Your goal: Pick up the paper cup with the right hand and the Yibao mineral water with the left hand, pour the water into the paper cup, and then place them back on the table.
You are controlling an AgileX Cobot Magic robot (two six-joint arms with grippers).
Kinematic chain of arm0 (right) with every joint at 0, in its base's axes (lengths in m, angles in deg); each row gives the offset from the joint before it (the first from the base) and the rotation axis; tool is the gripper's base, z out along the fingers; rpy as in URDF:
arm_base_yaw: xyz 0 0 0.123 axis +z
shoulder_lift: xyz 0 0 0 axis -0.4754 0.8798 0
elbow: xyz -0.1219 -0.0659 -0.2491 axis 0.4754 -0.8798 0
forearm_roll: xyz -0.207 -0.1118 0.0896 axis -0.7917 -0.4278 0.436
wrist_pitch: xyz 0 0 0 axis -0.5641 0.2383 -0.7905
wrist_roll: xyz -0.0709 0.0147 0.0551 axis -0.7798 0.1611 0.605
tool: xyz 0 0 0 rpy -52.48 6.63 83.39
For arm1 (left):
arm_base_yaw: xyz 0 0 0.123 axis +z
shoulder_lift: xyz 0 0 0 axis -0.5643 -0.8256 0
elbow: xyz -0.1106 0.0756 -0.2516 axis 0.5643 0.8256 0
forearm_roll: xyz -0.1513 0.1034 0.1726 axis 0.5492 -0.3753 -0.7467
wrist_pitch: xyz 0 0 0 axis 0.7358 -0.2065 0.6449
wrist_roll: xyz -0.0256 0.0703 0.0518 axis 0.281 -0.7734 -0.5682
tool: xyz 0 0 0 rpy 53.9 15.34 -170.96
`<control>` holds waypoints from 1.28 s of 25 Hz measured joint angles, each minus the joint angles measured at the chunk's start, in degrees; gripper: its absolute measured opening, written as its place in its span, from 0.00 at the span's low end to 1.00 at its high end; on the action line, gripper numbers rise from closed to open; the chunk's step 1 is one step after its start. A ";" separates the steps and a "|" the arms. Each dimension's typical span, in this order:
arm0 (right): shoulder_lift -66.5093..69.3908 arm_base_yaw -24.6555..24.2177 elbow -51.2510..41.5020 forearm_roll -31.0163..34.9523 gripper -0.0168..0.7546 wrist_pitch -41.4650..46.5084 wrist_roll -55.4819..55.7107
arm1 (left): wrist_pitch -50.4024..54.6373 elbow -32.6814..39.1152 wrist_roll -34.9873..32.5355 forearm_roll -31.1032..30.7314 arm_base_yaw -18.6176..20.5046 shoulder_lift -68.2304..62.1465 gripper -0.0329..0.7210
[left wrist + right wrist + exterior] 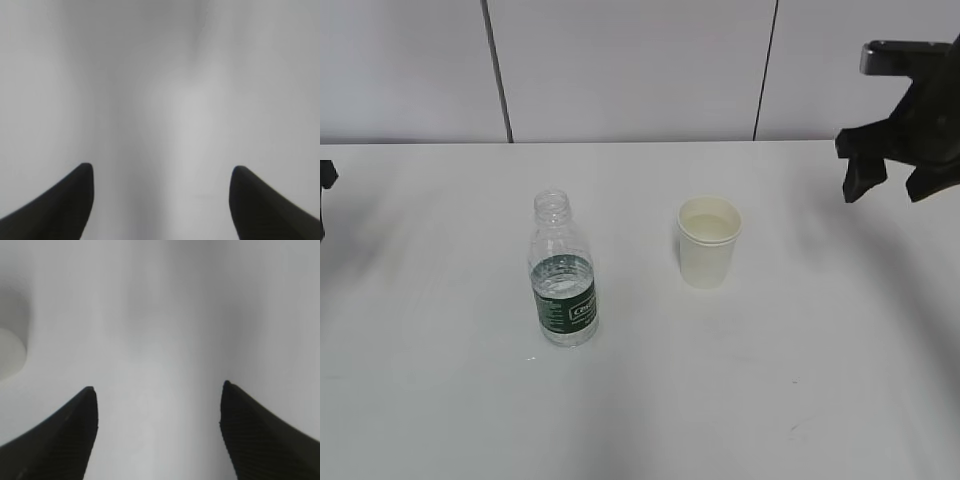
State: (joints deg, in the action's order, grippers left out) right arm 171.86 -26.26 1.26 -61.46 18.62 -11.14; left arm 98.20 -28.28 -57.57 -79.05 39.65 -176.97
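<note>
The capless Yibao mineral water bottle (pixel 563 275) stands upright on the white table (pixel 770 380), left of centre. The cream paper cup (pixel 708 240) stands upright to its right, apart from it; something pale shows inside the cup, and I cannot tell what. My right gripper (pixel 887 190) hangs open and empty above the table's right edge, well right of the cup. In the right wrist view the gripper (pixel 157 390) is open over bare table, with a blurred edge of the cup (pixel 9 355) at the left. My left gripper (pixel 161 170) is open and empty over bare table; only a dark bit shows at the exterior view's left edge (pixel 325 180).
A pale panelled wall (pixel 630 70) with dark vertical seams rises behind the table's far edge. Nothing else stands on the table.
</note>
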 joint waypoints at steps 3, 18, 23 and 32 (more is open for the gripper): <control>0.00 0.00 5.54 0.32 0.79 7.85 -0.44 | 0.94 -2.68 -1.29 2.43 0.00 0.00 0.72; -2.28 0.00 7.91 2.76 0.79 15.87 -4.69 | 1.48 -2.44 -4.70 6.39 0.00 7.34 0.72; -11.29 0.00 -1.93 2.76 0.79 15.87 -6.18 | 1.41 7.12 -4.70 6.89 0.00 15.22 0.72; -29.15 0.00 -25.20 3.20 0.79 13.70 -6.64 | -0.29 31.68 -4.83 8.80 0.00 34.37 0.72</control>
State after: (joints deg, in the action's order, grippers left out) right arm 142.71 -26.26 -23.94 -58.25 32.32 -17.78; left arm 97.90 3.40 -62.40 -70.25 39.65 -142.60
